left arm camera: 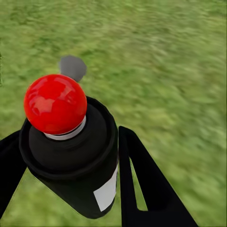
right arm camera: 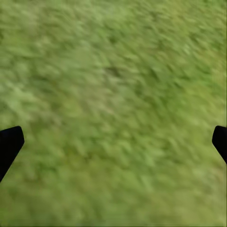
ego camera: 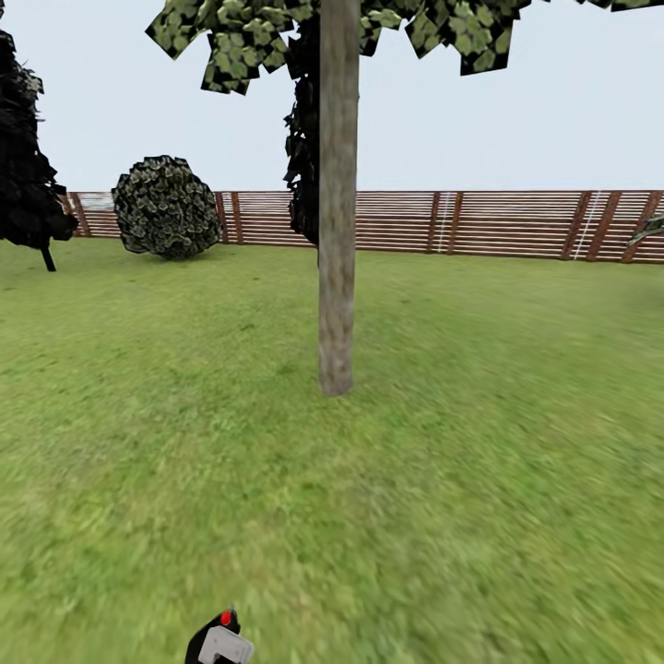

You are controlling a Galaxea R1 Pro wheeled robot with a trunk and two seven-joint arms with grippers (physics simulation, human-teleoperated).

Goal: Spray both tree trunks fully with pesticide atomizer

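The left gripper (left arm camera: 66, 175) has its black fingers (left arm camera: 142, 184) clamped on the dark, red-capped pesticide atomizer (left arm camera: 75, 161), low over the green lawn (ego camera: 480, 461). Ahead stands a straight grey-brown tree trunk (ego camera: 337, 231). The right gripper (right arm camera: 113, 142) fingers gape wide, holding nothing.
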